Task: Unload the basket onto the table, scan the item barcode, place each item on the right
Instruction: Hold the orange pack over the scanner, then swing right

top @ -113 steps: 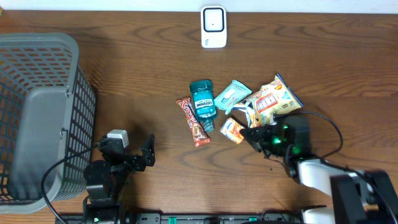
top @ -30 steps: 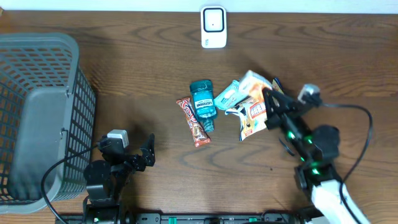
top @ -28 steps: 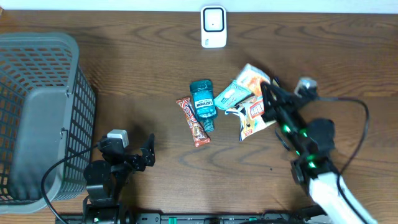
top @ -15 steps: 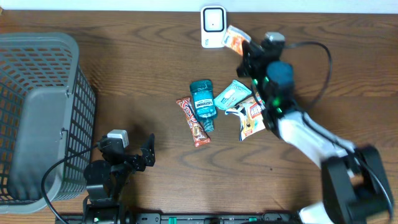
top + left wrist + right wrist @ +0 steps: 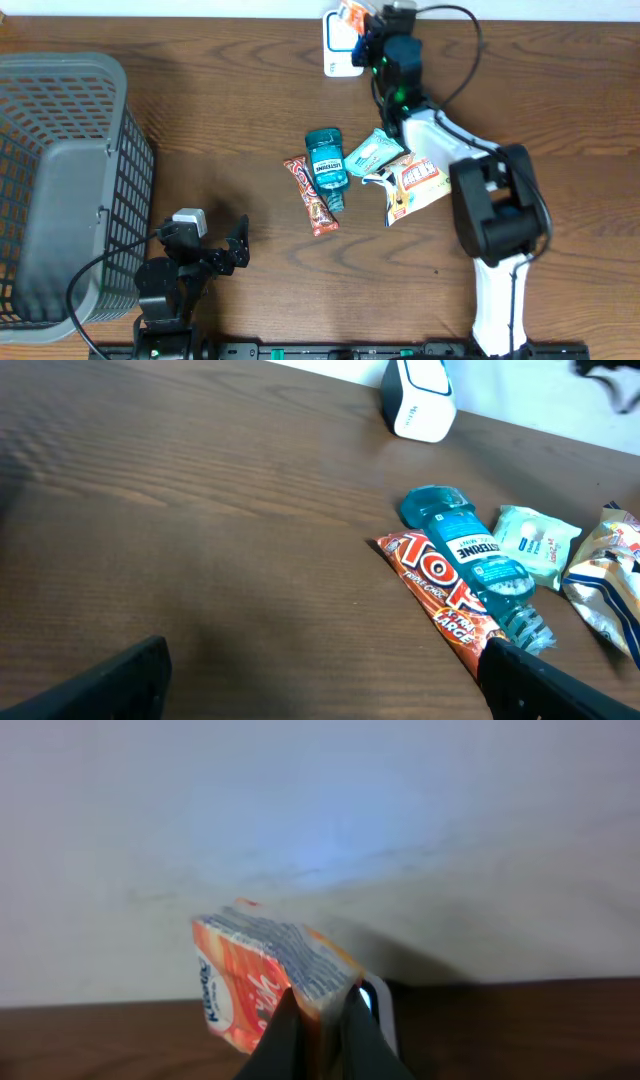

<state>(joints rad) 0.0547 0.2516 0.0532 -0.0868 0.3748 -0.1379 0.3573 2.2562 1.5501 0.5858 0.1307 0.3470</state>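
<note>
While the R arm stretched to the far table edge, R claw (image 5: pixel 322 1020): pinched tight on the orange packet (image 5: pixel 255 985), fingers pressed on its lower edge.
Item: small orange packet w/ white print, held up off the table (image 5: pixel 200 120), tilted, one end pointing up-left in the wrist view.
Item position: at the far edge, overlapping the far end of the scanner (image 5: pixel 338 55) in the overhead view; gap betw. packet & scanner couldn't be told.
Scanner: white w/ dark window, standing at the far centre edge; a sliver showed just behind the packet's right side in the R wrist view.
L claw (image 5: pixel 328 655): spread wide, nothing betw. the fingers, low over bare wood at the near-left, well apart from the item.
Mouthwash bottle (image 5: pixel 325 165): teal, lying flat mid-table, cap toward the near side.
Candy bar (image 5: pixel 312 197): red wrapper, touching the bottle's left side.
Wipes pack (image 5: pixel 372 152): pale teal, just right of the bottle.
Snack bag (image 5: pixel 415 185): crumpled, touching the wipes pack, near the R arm.
Basket (image 5: pixel 135 190): grey mesh, far left, well apart from everything else.
</note>
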